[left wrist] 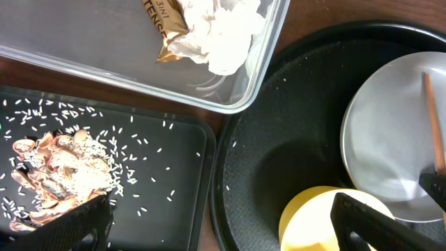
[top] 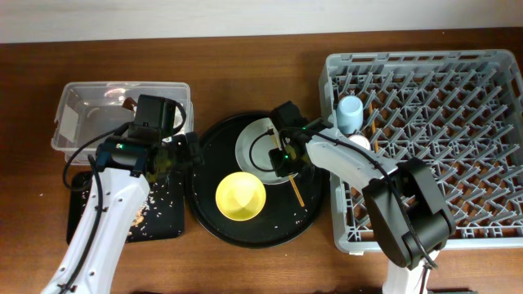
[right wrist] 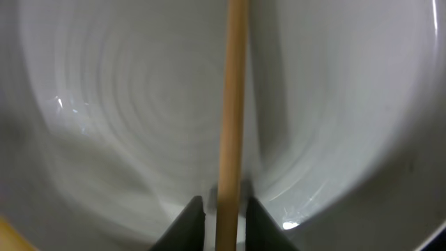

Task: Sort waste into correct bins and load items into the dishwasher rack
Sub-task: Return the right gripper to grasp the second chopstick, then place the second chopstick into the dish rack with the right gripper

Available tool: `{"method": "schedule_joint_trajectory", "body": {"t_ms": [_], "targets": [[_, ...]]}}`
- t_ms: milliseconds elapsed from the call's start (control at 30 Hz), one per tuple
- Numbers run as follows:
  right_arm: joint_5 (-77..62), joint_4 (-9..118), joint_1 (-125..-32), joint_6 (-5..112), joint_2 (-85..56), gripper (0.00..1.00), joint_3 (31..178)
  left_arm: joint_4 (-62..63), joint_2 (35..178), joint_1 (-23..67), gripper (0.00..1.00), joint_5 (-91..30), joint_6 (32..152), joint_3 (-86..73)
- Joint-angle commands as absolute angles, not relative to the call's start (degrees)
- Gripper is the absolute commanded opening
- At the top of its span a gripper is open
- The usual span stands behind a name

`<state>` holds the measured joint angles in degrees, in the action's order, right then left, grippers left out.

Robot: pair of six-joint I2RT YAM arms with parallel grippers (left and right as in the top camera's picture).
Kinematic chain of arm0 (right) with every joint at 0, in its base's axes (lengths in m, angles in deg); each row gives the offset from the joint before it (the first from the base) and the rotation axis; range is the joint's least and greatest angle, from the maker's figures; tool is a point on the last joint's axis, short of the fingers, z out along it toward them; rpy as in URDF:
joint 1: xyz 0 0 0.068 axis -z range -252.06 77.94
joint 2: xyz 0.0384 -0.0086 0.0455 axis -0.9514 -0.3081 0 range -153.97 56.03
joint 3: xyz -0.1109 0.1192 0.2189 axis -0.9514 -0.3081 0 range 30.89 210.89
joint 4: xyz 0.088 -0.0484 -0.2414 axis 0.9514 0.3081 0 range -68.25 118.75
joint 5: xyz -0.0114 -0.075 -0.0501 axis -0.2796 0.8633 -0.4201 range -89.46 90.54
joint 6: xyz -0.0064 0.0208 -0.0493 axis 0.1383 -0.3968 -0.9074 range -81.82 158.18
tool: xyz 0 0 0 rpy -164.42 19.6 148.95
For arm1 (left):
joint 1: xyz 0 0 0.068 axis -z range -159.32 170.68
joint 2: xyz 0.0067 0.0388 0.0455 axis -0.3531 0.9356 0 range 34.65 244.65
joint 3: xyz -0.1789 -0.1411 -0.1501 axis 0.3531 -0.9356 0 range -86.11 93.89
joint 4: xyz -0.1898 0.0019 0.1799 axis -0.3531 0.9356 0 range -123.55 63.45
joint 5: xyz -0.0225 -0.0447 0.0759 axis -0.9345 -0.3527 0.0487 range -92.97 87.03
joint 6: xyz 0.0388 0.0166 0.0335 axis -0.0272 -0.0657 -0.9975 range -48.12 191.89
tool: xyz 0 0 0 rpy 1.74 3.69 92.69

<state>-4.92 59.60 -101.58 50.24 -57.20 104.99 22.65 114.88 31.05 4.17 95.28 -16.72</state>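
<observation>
Now — slim tan chopstick (right wrist: 233,104), straight, over glossy wht plate (right wrist: 111,97)

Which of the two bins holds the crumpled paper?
The clear plastic tub, with the tissues and a gold wrapper; the flat black tray beside it holds food scraps.

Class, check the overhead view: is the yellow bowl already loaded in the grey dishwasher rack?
No, the yellow bowl sits on the round black tray, outside the dishwasher rack.
</observation>
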Motion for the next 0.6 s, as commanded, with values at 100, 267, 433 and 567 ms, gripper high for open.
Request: {"method": "schedule_joint_trajectory", "body": {"t_ms": [100,267,433,567], "targets": [[-5.2,59.7,-102.0,50.3,-57.5,0.04,105.9,22.7,113.7,30.8,0.99,4.8,95.0,-16.0],[-5.2,66.0,-101.9,50.3,-54.9,0.04,113.0,22.7,113.7,30.8,0.99,4.8,95.0,-16.0],[-4.8,78.9,-99.0,48.8,-52.1,0.04,124.5,22.7,113.7,30.8,0.99,4.8,95.0,-16.0],[-4.8,88.1,-93.8,44.9,-51.4,0.04,131.6,22.7,113.7,30.8,0.99,4.8,95.0,-16.0]]}}
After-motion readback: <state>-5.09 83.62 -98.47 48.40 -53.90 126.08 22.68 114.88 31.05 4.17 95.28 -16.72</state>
